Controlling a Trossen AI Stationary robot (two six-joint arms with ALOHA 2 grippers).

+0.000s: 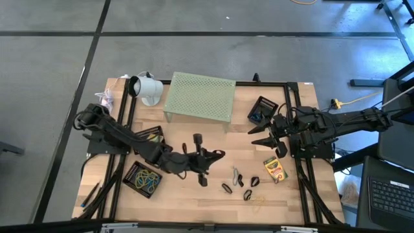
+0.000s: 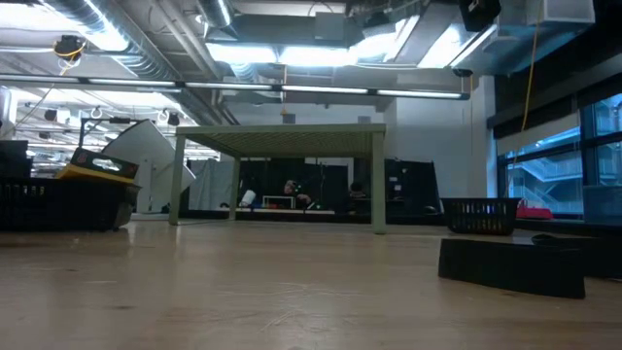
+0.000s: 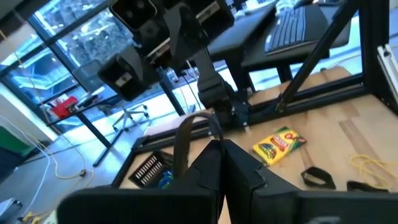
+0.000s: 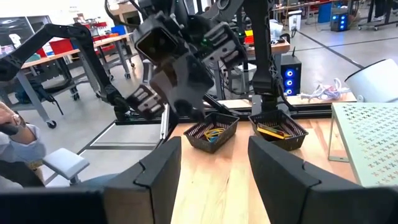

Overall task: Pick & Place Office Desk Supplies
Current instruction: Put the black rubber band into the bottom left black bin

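— Between the left gripper [image 1: 218, 155] fingers, what's there?
— A wide dark strap, pinched by the pressed-together tips, looping up above them.
— And just past it?
— Black clips [image 1: 240, 186] and a yellow band [image 1: 259, 200] on the table [image 1: 194, 194]; farther off, a crayon box [image 1: 275, 169].
— The right gripper [image 1: 262, 137]?
— Spread wide and empty, near the crayon box, a black basket [image 1: 262, 110] behind it.
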